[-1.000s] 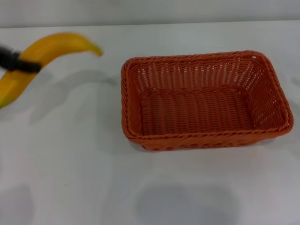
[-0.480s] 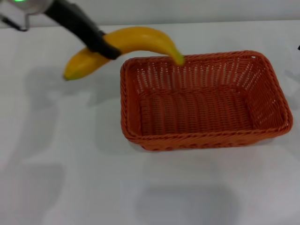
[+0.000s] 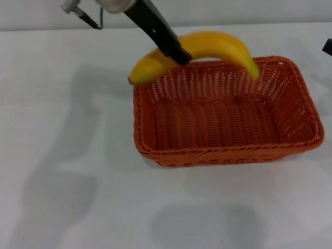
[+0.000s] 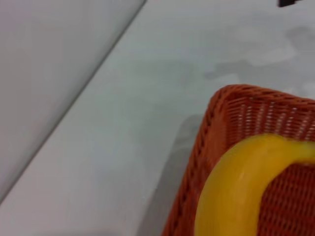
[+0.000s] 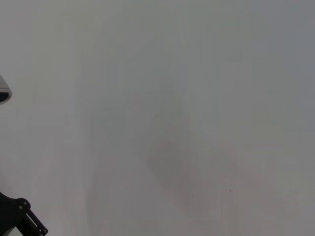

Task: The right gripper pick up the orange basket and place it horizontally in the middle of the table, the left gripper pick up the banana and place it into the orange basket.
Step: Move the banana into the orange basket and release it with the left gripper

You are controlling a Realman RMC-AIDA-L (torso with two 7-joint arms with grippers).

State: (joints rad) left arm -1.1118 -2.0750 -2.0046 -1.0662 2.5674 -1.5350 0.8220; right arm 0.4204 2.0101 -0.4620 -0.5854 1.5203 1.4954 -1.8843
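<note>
The orange basket (image 3: 223, 111) lies lengthwise on the white table (image 3: 62, 155), right of centre in the head view, with nothing inside. Above its far rim hangs the yellow banana (image 3: 212, 47), held in the air by my left gripper (image 3: 179, 54), which is shut on it near its left half. The banana's greenish stem tip points right, over the basket. In the left wrist view the banana (image 4: 236, 187) fills the foreground over the basket (image 4: 216, 118) corner. My right gripper (image 3: 328, 46) shows only as a dark tip at the right edge.
A grey wall (image 3: 233, 10) runs along the table's far edge. Bare white table (image 5: 172, 123) fills the right wrist view, with a black part (image 5: 19, 219) in one corner.
My left gripper has carried the banana rightward from the table's left side to above the basket's far rim. The basket has not moved.
</note>
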